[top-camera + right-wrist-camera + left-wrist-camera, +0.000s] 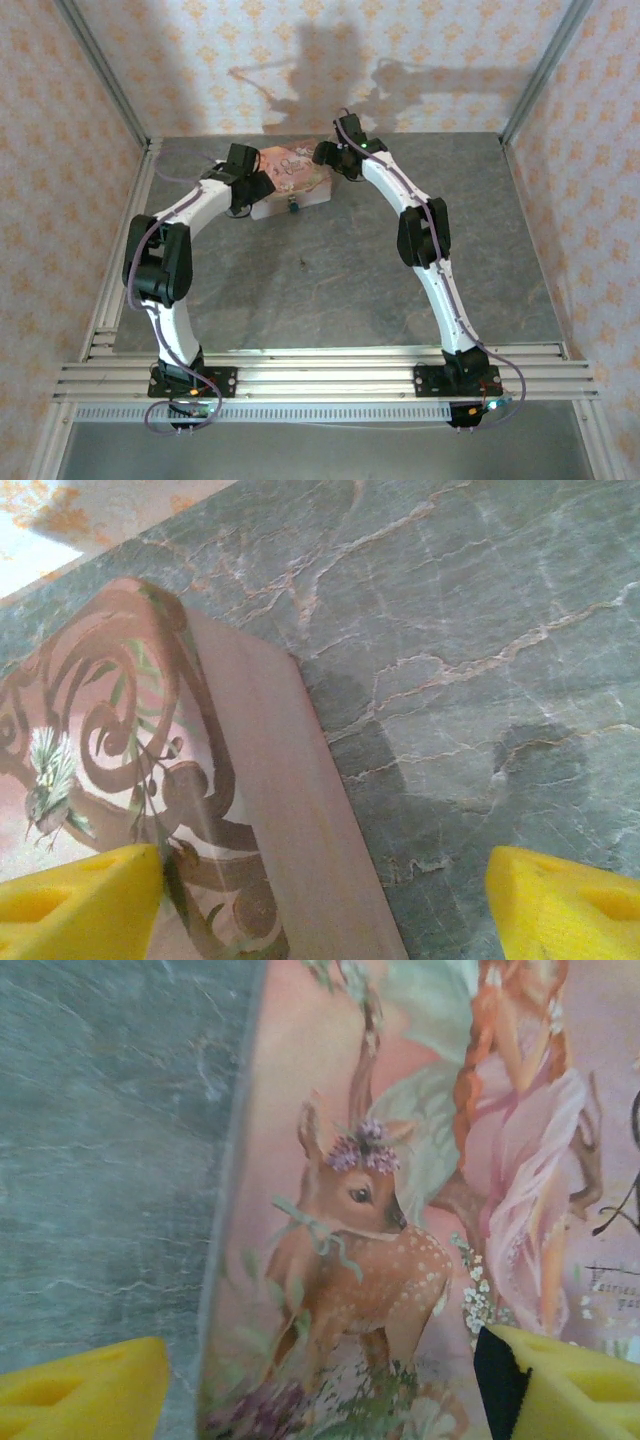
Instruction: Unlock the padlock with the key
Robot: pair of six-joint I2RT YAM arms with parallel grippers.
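Note:
The pink decorated tin [290, 170] lies at the back middle of the table. The tiny teal padlock [294, 207] hangs on its pale front wall. A small dark speck [303, 263] on the table in front of the tin may be the key; it is too small to tell. My left gripper [256, 187] is at the tin's left end and stands open [320, 1390], one yellow fingertip [80, 1392] over the table and the other over the deer lid [330, 1210]. My right gripper [328, 158] is at the tin's right end, also open [320, 905], straddling the tin's edge [290, 810].
The grey marbled table [330, 290] lies open in front of the tin. Patterned walls and metal corner posts [105, 75] close in the back and sides. An aluminium rail [320, 375] carries both arm bases at the near edge.

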